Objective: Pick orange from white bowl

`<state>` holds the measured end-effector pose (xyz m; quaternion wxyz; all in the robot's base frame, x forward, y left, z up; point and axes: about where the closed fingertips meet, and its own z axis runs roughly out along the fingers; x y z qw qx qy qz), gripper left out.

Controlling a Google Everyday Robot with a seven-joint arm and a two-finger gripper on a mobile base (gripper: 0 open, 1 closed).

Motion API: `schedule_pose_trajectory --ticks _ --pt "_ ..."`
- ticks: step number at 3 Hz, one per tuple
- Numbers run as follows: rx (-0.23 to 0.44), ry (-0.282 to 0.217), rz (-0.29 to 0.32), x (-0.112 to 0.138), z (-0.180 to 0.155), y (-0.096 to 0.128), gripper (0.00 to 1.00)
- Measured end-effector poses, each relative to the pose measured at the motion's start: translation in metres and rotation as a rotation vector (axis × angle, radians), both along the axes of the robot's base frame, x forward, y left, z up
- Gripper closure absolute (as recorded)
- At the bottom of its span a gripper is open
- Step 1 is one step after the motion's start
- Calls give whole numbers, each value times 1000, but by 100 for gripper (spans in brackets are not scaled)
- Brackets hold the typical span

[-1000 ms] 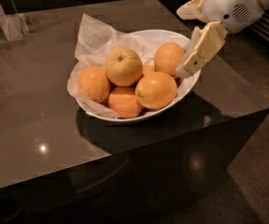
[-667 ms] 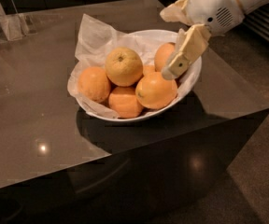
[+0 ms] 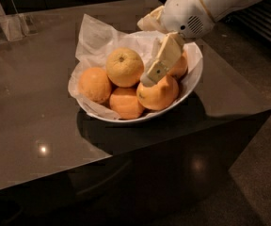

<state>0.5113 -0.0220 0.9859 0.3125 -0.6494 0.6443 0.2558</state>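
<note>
The orange (image 3: 124, 67), the biggest and palest fruit with dimpled skin and a dark navel facing up, sits in the white bowl (image 3: 197, 74) just left of the frame's centre, on top of the pile. It rests against three of the four smaller, deeper-orange fruits (image 3: 94, 84) around it: one at its left, one below it at the front of the bowl, and one at the lower right. The fourth lies at the back right, partly hidden. Crumpled white paper (image 3: 95, 36) lines the bowl and stands above the rim at the upper left. The bowl stands on a dark glossy worktop (image 3: 32, 117), near its right-hand corner. The white arm (image 3: 206, 4) enters from the upper right of the frame, and the tool (image 3: 154, 70) slants down and to the left into the bowl. Its cream tip is just to the right of the orange and lies over the top of the lower-right fruit, seemingly touching it, though that is hard to judge from this angle. The tool is fully open, and it holds nothing that shows. A clear container (image 3: 13, 25) stands on the worktop at the upper left of the frame, well apart from the bowl.
</note>
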Motion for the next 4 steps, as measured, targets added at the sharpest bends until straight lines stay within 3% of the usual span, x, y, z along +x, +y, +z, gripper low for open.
schedule_pose_trajectory --ticks 2,4 --pt "-116 -1 9 10 -23 23 0" --pt "-140 31 14 20 -39 35 0"
